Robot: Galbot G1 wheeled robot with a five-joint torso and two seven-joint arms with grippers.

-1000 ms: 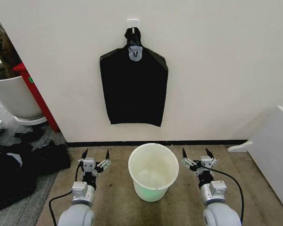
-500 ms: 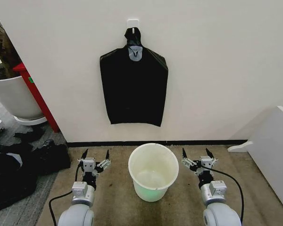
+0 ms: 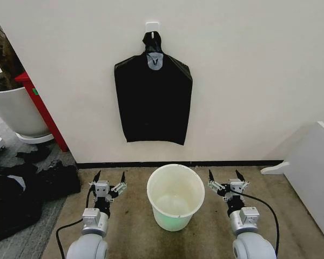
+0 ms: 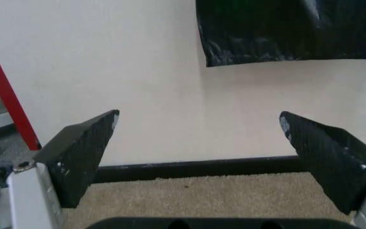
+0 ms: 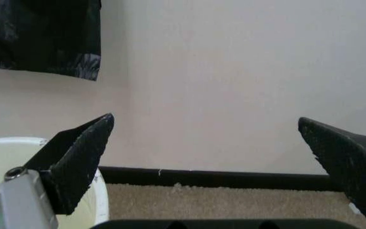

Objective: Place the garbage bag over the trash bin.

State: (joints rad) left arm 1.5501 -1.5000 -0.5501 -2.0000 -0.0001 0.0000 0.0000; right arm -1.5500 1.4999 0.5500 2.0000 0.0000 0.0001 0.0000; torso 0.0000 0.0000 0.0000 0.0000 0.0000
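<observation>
Two pincers, left pincer point(image 3: 109, 179) and right pincer point(image 3: 225, 177), rest spread open and empty low in frame, flanking the bin point(image 3: 175, 197) at bottom center. Upper center, the bag point(image 3: 153, 102) hangs from a wall hook point(image 3: 152, 27), its upper part cut off in both wrist views.

Tan carpet floor point(image 3: 132, 221) carries the trash bin point(image 3: 175, 197) and, leftward, perhaps dark bags point(image 3: 21, 194)

The small round cream-white plastic trash bin point(image 3: 175, 197) is sitting between both grippers, the flat black plastic bag bundle point(image 3: 153, 98) hanging on the far wall behind it.
</observation>
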